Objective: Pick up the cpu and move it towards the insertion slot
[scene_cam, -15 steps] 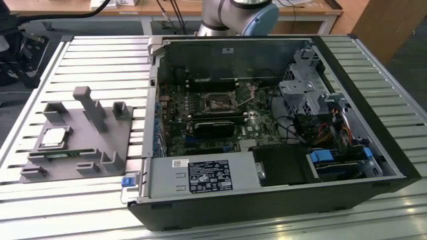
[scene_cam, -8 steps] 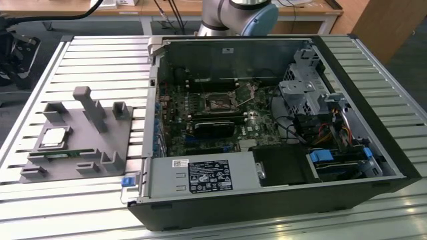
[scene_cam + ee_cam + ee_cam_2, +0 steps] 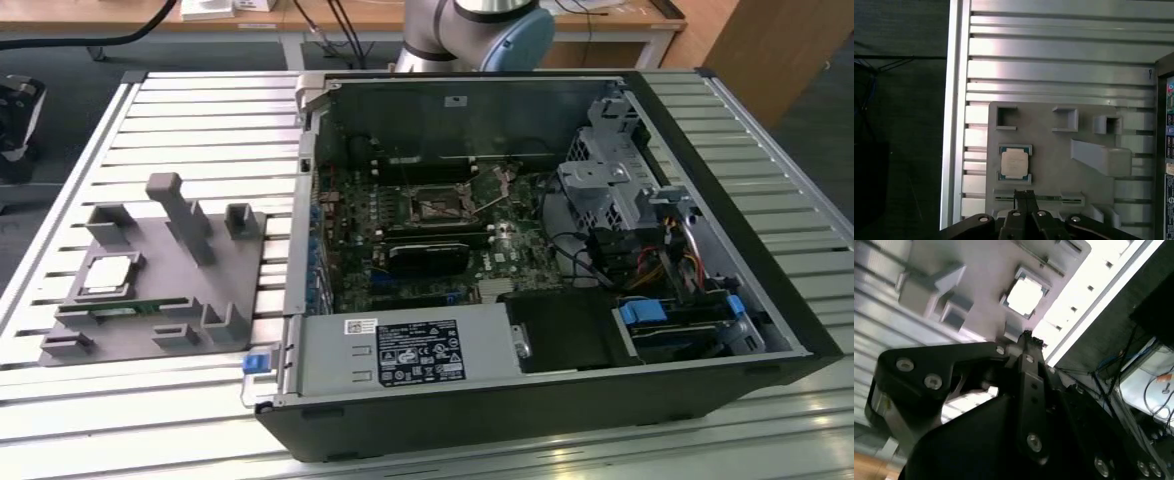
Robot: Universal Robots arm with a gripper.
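The cpu (image 3: 110,275) is a silvery square chip lying flat in a pocket of the grey holder plate (image 3: 147,250) at the exterior view's left. Both wrist views look down on it from well above: the cpu (image 3: 1014,163) and the cpu (image 3: 1024,294). My gripper (image 3: 1026,194) hangs high over the plate, its fingers pressed together with nothing between them, and its tip appears again as the gripper (image 3: 1029,341). The insertion slot (image 3: 435,208) is the dark square socket with a metal frame on the motherboard inside the open computer case (image 3: 747,300).
The holder plate (image 3: 1054,150) carries tall grey posts (image 3: 180,215) and a green memory stick (image 3: 1041,198) in a groove. The case walls, drive cages and cables (image 3: 627,190) crowd the socket's right side. Everything rests on a slatted aluminium table (image 3: 160,120).
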